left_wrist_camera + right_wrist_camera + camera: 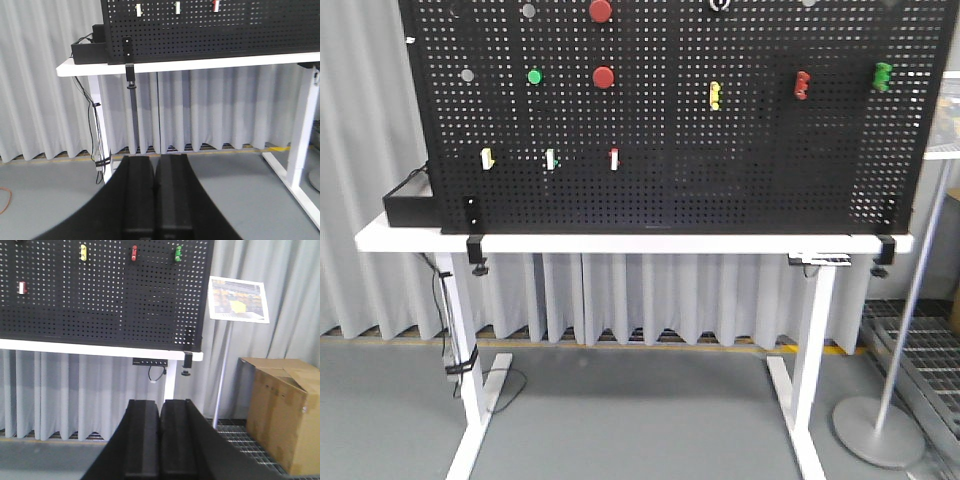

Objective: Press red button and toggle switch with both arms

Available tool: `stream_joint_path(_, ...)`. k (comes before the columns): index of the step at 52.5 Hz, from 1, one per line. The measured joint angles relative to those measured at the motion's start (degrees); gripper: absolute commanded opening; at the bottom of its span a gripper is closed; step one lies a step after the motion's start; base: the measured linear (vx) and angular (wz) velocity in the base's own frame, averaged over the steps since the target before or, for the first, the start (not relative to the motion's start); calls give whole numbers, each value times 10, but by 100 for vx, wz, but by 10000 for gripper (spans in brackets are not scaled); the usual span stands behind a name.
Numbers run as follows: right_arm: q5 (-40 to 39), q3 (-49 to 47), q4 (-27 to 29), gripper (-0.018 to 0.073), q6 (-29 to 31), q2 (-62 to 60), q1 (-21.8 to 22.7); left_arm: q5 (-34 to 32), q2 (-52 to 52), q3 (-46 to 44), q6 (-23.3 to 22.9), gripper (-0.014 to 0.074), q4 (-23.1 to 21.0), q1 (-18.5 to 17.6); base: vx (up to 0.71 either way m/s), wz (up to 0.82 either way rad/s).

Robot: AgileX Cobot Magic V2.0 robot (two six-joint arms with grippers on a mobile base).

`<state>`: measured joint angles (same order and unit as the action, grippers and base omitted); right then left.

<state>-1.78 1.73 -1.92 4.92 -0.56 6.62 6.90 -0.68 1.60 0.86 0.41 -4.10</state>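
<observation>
Plainly, neither target is something to lift. The red button point(603, 77) is fixed to the black board point(740, 190), at about 11 o'clock from the board's middle, with a green button point(534, 76) at its 9 o'clock. Another red cap point(600, 10) sits at its 12 o'clock on the frame's top edge, so I can't be sure which of the two is meant. Straight down at 6 o'clock is a small red-tipped toggle switch point(614, 158), the last of three in a row.

The button looks like a hard, domed, sprung cap. It should be pushed squarely on its centre, since an off-centre touch would likely skid off the smooth dome. The toggle looks like a light, short lever, best nudged near its tip from one side, and gently, because it seems easy to overshoot. The board is clamped to the white table point(620, 242) and may give a little under pressure.

The left gripper point(155, 162) and right gripper point(160, 405) both have their jaws pressed together holding nothing, well apart from the board.
</observation>
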Motion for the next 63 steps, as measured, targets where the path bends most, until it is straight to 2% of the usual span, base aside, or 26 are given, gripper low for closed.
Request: stream_joint_path(63, 0, 0, 0, 0, 0, 0, 0, 0, 0, 0, 0, 1, 0, 0, 41, 2)
